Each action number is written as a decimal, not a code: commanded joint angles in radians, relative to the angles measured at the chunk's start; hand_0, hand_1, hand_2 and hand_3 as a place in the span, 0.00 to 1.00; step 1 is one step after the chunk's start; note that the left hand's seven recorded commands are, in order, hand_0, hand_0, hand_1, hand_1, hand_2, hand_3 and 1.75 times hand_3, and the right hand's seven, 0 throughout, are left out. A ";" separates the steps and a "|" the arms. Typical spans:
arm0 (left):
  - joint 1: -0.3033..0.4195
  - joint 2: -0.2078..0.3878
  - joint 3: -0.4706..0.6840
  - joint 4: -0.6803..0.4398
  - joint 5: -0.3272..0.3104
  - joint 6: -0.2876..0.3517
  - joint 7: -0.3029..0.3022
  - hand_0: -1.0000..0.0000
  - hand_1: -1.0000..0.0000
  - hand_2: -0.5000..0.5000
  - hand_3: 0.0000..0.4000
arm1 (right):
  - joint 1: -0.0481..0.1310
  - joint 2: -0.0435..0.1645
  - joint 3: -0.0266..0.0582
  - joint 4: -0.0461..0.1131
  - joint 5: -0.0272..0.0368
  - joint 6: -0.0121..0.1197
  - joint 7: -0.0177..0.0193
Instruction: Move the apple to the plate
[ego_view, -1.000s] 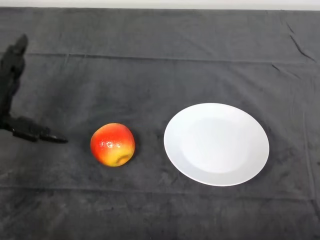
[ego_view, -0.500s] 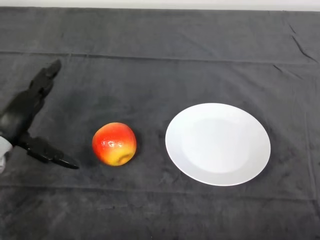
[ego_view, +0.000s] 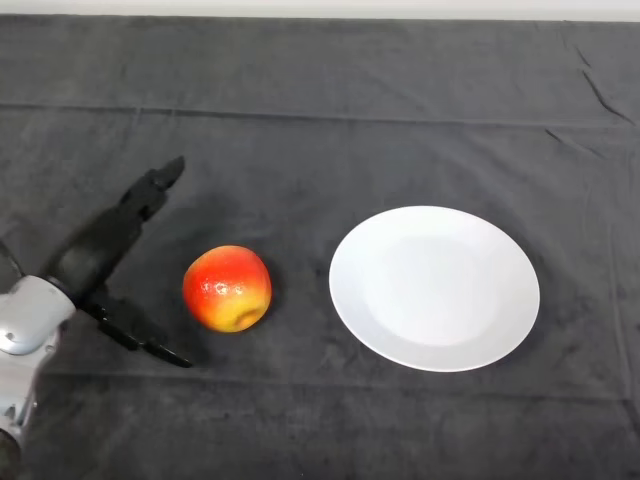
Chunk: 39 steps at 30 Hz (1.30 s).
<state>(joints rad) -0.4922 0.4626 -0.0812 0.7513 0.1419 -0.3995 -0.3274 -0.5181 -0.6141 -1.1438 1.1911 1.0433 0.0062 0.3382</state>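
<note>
- We are looking at a red-and-yellow apple (ego_view: 227, 288) sitting on the dark-clothed worktop (ego_view: 330, 110), just to the left of the white plate (ego_view: 434, 288) and clear of its rim.
- Our left hand (ego_view: 95, 258) is hovering just to the left of the apple, not touching it.
- Its fingers (ego_view: 150, 192) are reaching straight out past the apple's far left side, released and gripping nothing, while the thumb (ego_view: 145, 338) is pointing toward the apple's near left side, so the hand is forming a wide V facing the fruit.
- We are judging the step in hand to be the approach for a grasp; nothing is lifted yet.
- To do it well, we are aiming to centre the apple in that V before closing.
- We are wanting contact on opposite sides of the round, glossy skin, near its widest part, since an off-centre squeeze could roll it toward the plate.
</note>
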 joint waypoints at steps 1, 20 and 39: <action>-0.018 0.000 -0.019 0.031 0.025 -0.005 0.014 1.00 1.00 0.50 0.00 | 0.018 -0.016 -0.0029 -0.032 0.0103 0.005 -0.0090; -0.143 -0.069 -0.071 0.247 0.071 -0.044 0.057 1.00 1.00 0.50 0.00 | 0.018 -0.017 -0.0036 -0.030 0.0111 0.005 -0.0086; -0.196 -0.125 -0.101 0.313 0.075 -0.061 0.069 0.00 0.00 0.50 1.00 | 0.017 -0.019 -0.0045 -0.026 0.0119 0.005 -0.0066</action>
<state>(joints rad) -0.6381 0.3432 -0.1688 1.0282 0.2015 -0.4422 -0.2484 -0.5181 -0.6142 -1.1441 1.1911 1.0433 0.0063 0.3377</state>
